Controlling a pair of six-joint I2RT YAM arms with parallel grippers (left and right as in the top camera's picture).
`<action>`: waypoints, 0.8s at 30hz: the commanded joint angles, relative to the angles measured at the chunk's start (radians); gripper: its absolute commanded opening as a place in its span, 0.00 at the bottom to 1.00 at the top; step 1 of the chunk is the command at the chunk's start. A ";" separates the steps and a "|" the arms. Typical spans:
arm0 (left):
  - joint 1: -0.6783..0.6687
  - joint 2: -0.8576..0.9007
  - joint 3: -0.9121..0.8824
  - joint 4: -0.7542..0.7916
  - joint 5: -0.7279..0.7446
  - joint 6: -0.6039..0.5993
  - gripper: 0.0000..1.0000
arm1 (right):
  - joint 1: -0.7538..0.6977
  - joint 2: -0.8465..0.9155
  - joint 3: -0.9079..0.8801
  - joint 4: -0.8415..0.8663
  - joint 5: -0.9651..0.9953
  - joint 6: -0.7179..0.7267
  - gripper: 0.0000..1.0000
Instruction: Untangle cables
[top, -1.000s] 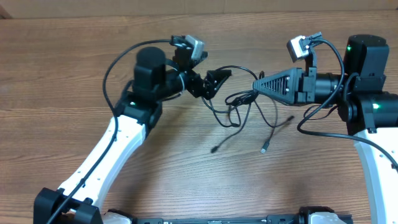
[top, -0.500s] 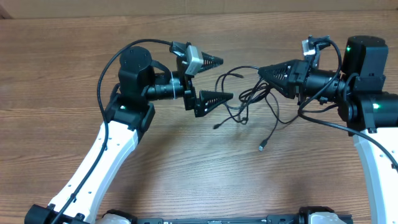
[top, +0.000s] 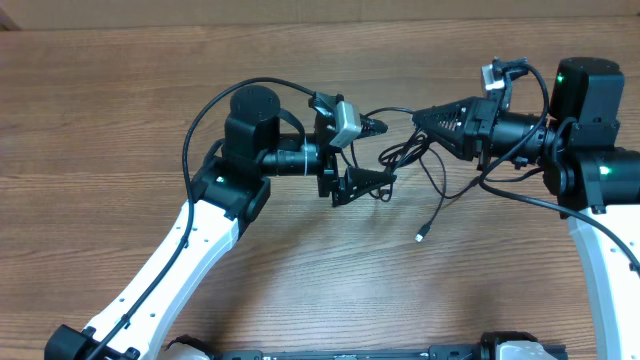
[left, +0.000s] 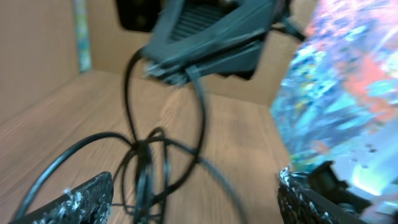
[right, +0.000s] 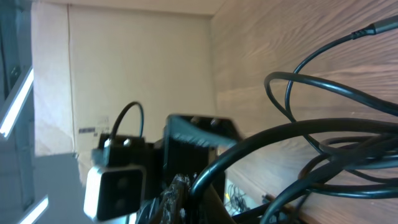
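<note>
The cables (top: 405, 152) are a tangle of thin black cords hanging above the wooden table (top: 120, 110) in mid-scene. My right gripper (top: 418, 116) comes in from the right and is shut on the cables at the top of the tangle. One cord trails down to a silver-tipped plug (top: 421, 237) on the wood. My left gripper (top: 390, 152) reaches in from the left, open, one finger on either side of the tangle. In the left wrist view the cables (left: 146, 180) loop between the fingertips (left: 71, 202). In the right wrist view the cables (right: 323, 143) run out from my right gripper (right: 180, 186).
A cardboard wall (right: 137, 68) stands along the table's far edge. Thicker black wires (top: 200, 120) loop off the left arm, and another (top: 510, 190) off the right arm. The right gripper's body (left: 205, 37) fills the top of the left wrist view.
My left arm has swung right to the tangle, so its fingers now straddle the cords and stand slightly narrower. The right gripper sank and drew back a little with the cables early on.
</note>
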 joint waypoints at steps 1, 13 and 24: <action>-0.006 -0.009 0.009 -0.007 -0.098 0.067 0.82 | 0.003 -0.006 0.003 0.007 -0.097 -0.061 0.04; -0.022 -0.009 0.009 -0.008 -0.164 0.063 0.29 | 0.003 -0.006 0.003 0.008 -0.109 -0.076 0.04; -0.083 -0.009 0.009 -0.013 -0.162 0.098 0.29 | 0.003 -0.006 0.003 0.008 -0.105 -0.075 0.04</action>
